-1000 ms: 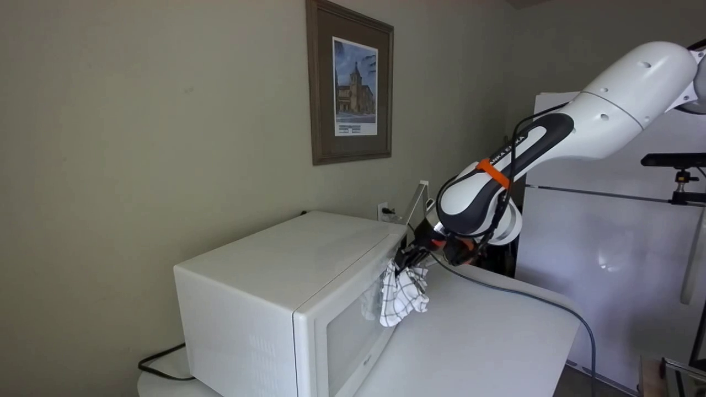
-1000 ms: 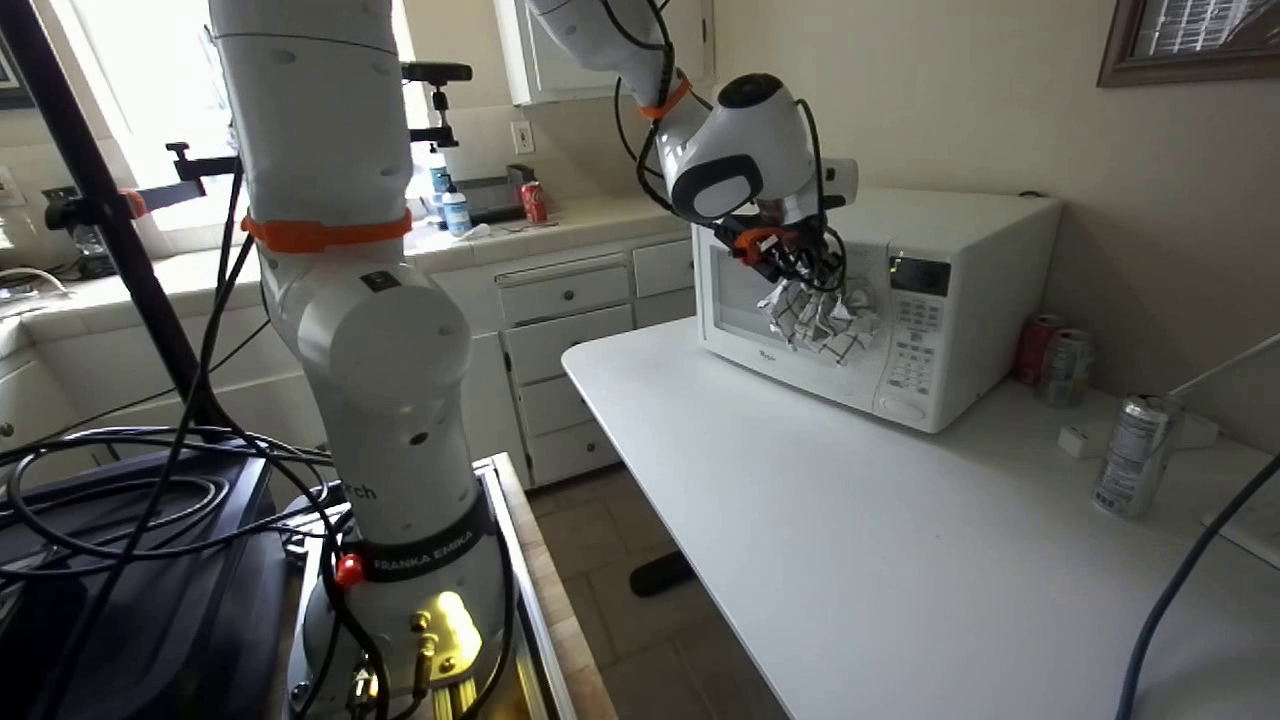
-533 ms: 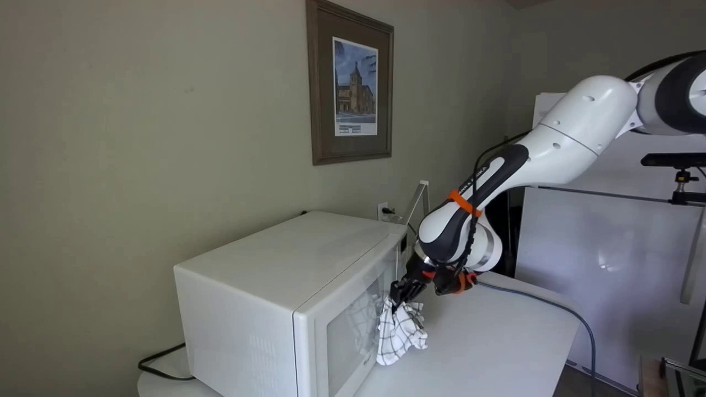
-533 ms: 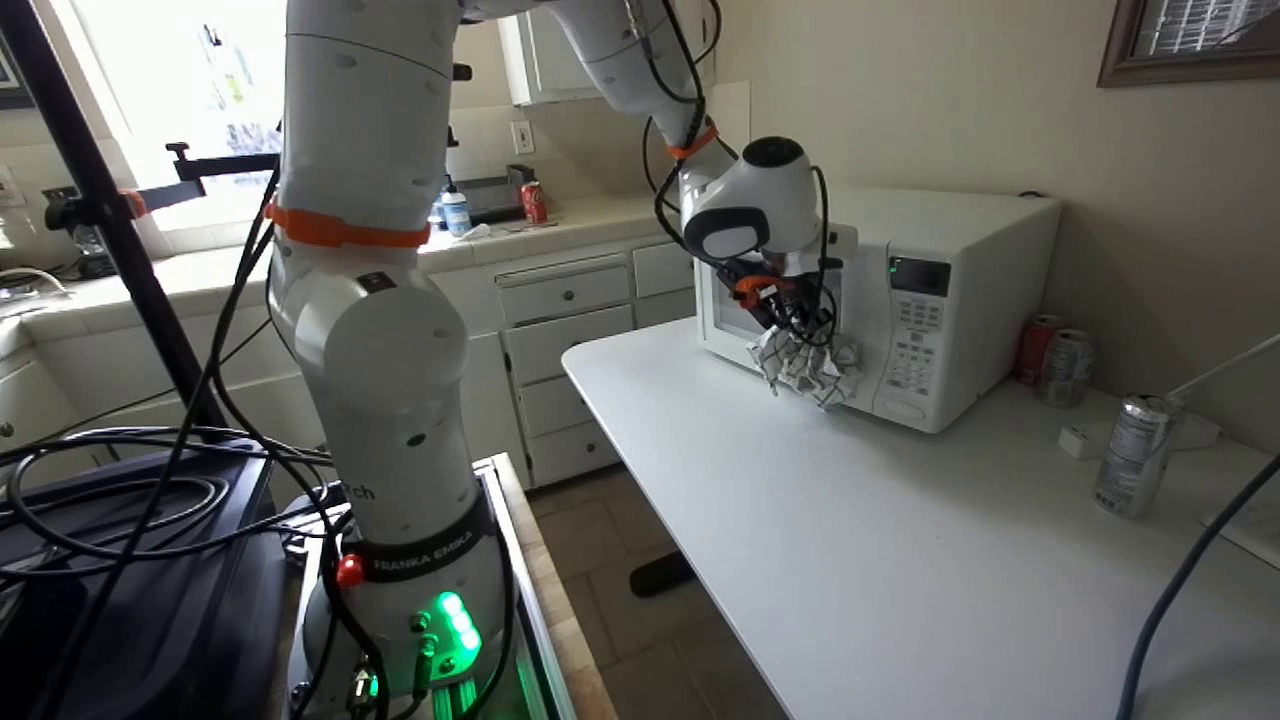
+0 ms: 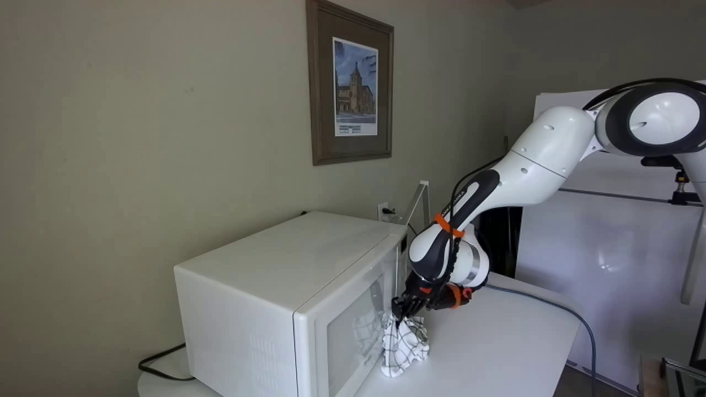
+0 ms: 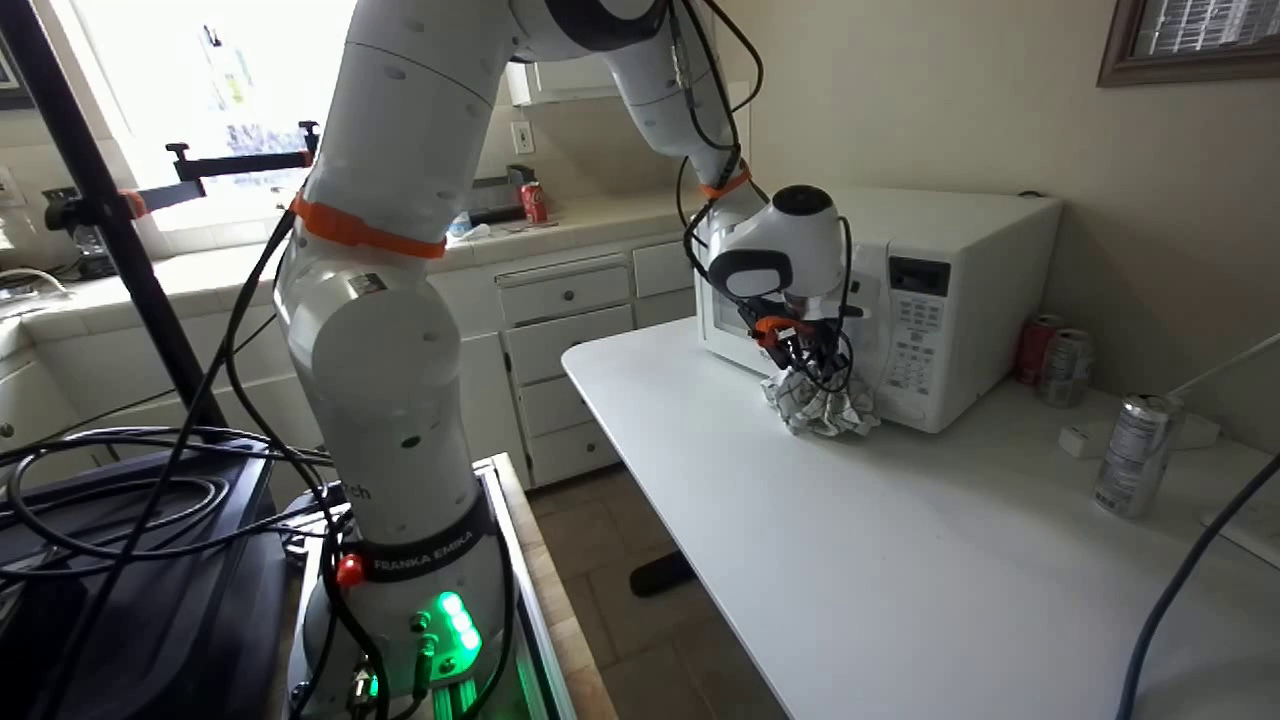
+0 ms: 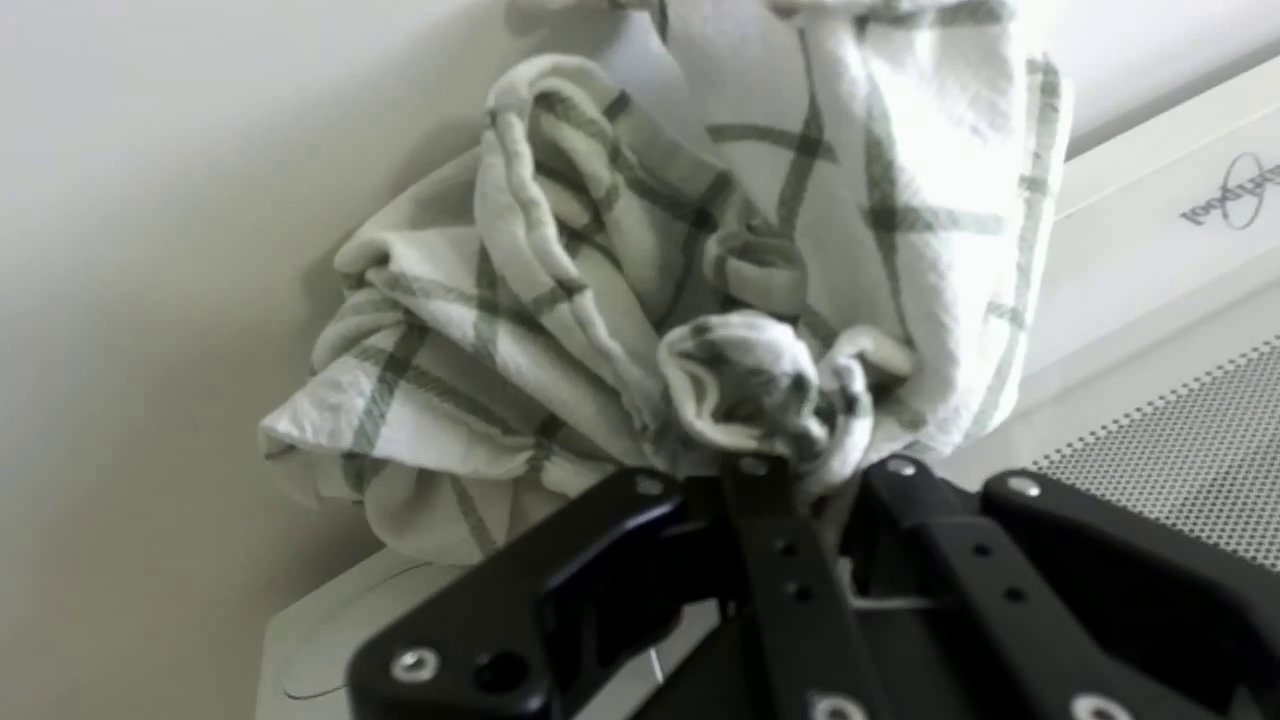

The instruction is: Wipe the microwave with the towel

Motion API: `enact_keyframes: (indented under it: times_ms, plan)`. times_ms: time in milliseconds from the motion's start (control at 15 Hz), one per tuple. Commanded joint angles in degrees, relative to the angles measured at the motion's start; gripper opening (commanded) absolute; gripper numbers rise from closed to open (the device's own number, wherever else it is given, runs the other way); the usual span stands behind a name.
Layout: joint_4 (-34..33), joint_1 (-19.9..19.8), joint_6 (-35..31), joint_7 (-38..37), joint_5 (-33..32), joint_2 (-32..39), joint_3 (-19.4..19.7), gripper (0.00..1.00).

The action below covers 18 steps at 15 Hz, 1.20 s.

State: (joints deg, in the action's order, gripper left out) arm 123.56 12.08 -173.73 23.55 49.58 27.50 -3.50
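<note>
In an exterior view, bent low at the front of a white microwave (image 5: 253,259) with a white robot arm (image 5: 529,176), clenching a checked towel (image 5: 405,347) in a black gripper (image 5: 398,316). Held just before the lower part of the door (image 5: 353,325), low at a white table (image 5: 485,347), and mirrored faintly in the door; cannot tell whether touching. Pictured with a framed print (image 5: 356,88) on the wall (image 5: 193,121) behind.

In an exterior view, bunched under the gripper near the control panel (image 6: 915,340), down by the tabletop; cannot tell whether resting on it. Shown with a red can (image 6: 1036,348) and a silver can (image 6: 1066,370) by the microwave's side, another silver can (image 6: 1135,458) nearer the camera.

In the wrist view, grasped between black fingers (image 7: 792,575) and gathered in thick folds, hiding part of the microwave's lower edge beside a printed logo (image 7: 1240,190).
</note>
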Motion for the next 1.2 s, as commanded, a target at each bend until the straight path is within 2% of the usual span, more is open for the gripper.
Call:
enact_keyframes:
  times_ms: [0,133,333,400,467,667,733,933,1067,1133]
  plan:
    - [-0.72,-2.49,4.59,0.82,1.93,-0.46,-2.27,0.03]
    - [2.17,-3.03,8.08,1.42,1.4,-3.24,-2.81,0.03]
    - [7.36,-3.8,17.31,1.57,0.34,-9.11,-2.92,0.03]
    - [10.58,-5.84,20.16,-2.5,-4.93,-11.73,-4.37,0.03]
    - [12.94,-5.33,23.19,-4.49,-7.78,-14.1,-3.16,0.03]
    - [20.25,-4.91,28.49,-15.56,-21.8,-21.24,0.41,0.03]
    - [22.61,-2.06,28.68,-19.85,-26.55,-23.38,4.57,0.03]
    - [26.73,1.44,27.52,-29.81,-40.89,-26.33,12.9,0.03]
    - [27.02,-1.26,28.42,-36.4,-50.41,-27.83,13.67,0.03]
    - [26.79,-5.59,28.15,-38.94,-54.2,-27.82,10.73,0.03]
